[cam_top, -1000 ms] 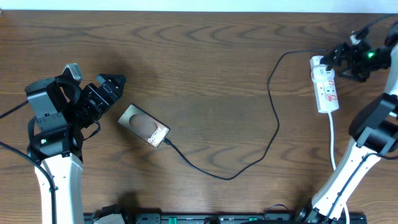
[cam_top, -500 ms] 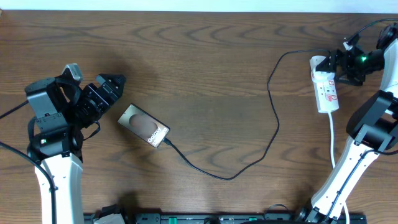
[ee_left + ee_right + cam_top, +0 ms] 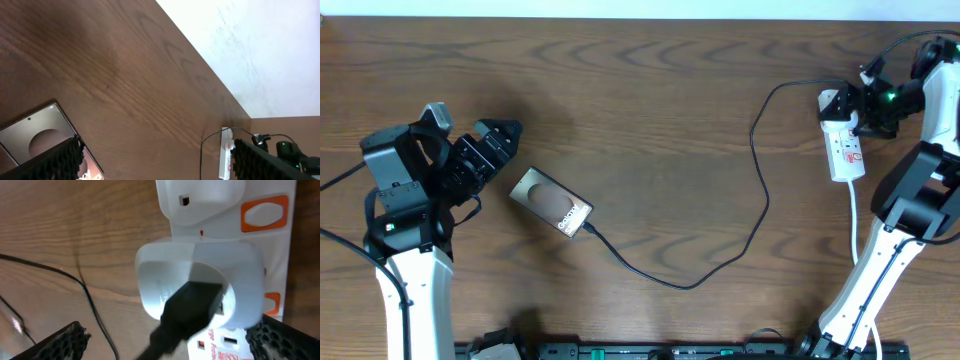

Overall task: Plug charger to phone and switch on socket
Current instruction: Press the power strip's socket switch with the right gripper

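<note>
The phone (image 3: 552, 202) lies flat and slanted on the table, left of centre; its top corner shows in the left wrist view (image 3: 35, 140). The charger (image 3: 760, 200), a thin black cable, runs from the phone's lower right edge in a wide loop up to the socket (image 3: 847, 145). My left gripper (image 3: 505, 150) stands open just up-left of the phone, holding nothing. My right gripper (image 3: 857, 100) is open over the socket's far end. In its wrist view, the fingers (image 3: 55, 342) flank a white adapter (image 3: 200, 280) with a black lead, seated in the socket (image 3: 280, 245) beside an orange switch (image 3: 264, 213).
The strip's white cord (image 3: 855, 230) trails toward the front edge by the right arm's base. From the left wrist, the far socket (image 3: 225, 160) and cable (image 3: 202, 155) show near the table's back edge, with a pale wall beyond.
My right gripper has shifted left, from beside the socket's far end to over it. The left arm, phone and cable have not moved.
</note>
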Robot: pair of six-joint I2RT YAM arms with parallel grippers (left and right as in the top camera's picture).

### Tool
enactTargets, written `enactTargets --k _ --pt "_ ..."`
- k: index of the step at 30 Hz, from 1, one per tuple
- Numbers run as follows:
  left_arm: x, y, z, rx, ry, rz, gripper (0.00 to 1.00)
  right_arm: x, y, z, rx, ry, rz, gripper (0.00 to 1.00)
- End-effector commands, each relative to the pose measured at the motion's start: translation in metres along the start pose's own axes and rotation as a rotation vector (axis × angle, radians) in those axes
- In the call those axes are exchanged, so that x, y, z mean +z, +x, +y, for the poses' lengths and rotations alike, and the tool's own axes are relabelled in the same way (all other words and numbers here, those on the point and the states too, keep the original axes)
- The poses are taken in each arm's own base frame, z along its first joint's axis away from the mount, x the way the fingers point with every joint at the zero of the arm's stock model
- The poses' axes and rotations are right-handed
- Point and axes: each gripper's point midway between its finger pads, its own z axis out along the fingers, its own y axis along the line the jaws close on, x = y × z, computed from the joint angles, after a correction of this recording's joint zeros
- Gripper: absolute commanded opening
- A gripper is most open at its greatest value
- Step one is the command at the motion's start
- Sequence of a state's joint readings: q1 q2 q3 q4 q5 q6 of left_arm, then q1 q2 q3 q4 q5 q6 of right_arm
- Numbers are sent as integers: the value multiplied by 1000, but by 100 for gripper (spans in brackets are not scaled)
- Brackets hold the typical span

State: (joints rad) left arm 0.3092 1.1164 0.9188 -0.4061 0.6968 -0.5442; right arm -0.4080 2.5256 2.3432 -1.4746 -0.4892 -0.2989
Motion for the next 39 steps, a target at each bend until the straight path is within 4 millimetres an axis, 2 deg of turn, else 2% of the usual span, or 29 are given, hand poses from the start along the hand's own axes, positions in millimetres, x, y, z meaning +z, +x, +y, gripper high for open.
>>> enactTargets --k 1,7,18,24,30,34,36,39 --pt "-3 -5 -3 25 -4 -11 94 16 -1 18 -39 -39 16 99" --pt "-3 -3 -2 34 -9 -5 94 27 3 20 -37 -45 40 99" --pt "-3 -2 -2 33 -10 -4 94 29 4 19 -20 -45 42 99" --pt "-3 -2 -2 32 -10 -4 94 12 -1 12 28 -12 15 99" --pt "-3 -2 -2 32 -10 -3 94 -43 -16 0 117 119 -79 99" --pt "-3 -2 -2 32 -10 -3 94 -100 -28 -10 234 295 -216 99" --pt "-3 -2 -1 30 -11 -1 94 -135 -29 -15 341 406 -312 99" --pt "-3 -2 -1 30 -11 -1 94 -182 -30 -9 473 478 -482 99"
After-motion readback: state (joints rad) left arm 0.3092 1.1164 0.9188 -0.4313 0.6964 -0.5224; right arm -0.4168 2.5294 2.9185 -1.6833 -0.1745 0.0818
